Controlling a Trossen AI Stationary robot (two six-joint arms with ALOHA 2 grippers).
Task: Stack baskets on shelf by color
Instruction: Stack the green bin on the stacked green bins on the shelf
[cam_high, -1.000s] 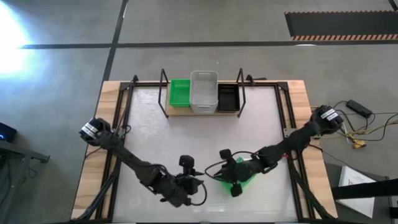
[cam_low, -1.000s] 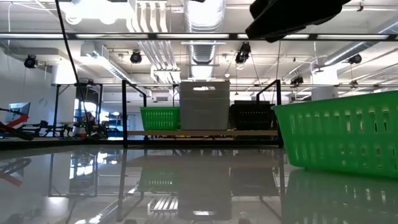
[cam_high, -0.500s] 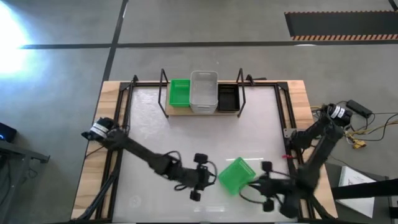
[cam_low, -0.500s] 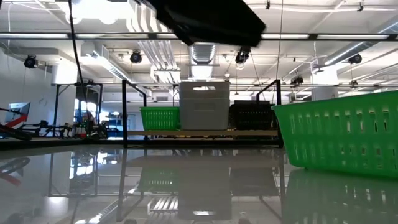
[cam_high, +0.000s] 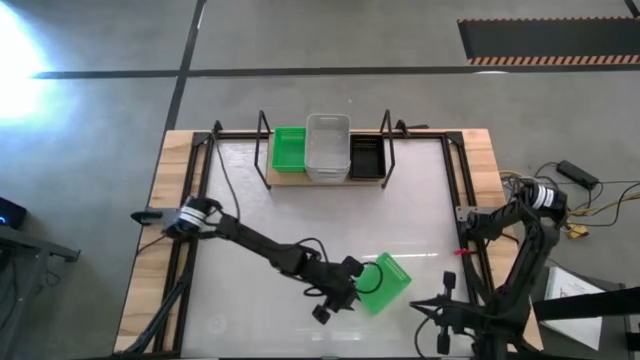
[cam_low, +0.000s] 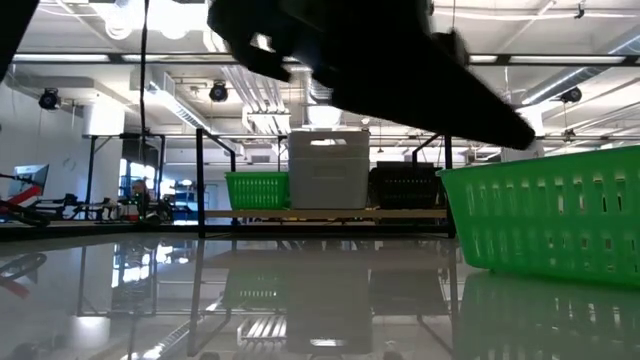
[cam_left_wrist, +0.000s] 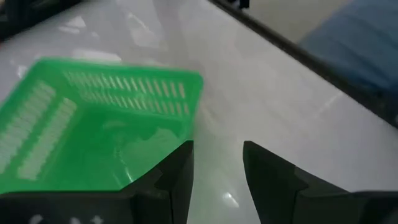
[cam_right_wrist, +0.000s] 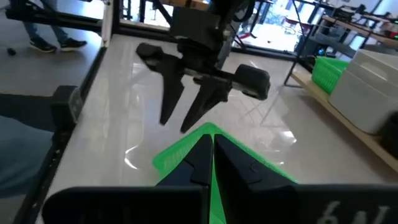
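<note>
Now left gripper (cam_high: 340, 295) open, beside green basket (cam_high: 385, 284)

The shelf (cam_high: 325, 178) stands at the bench's (cam_high: 240, 220) far edge, holding three baskets (cam_high: 328, 148) side by side. A lone basket (cam_high: 381, 283) lies near, right of centre, left claw (cam_high: 338, 300) just beside it.

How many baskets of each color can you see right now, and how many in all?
Green baskets: 2, one on the shelf, one on the table
White stack: count unclear
Black basket: 1
Total: at least 4
</note>
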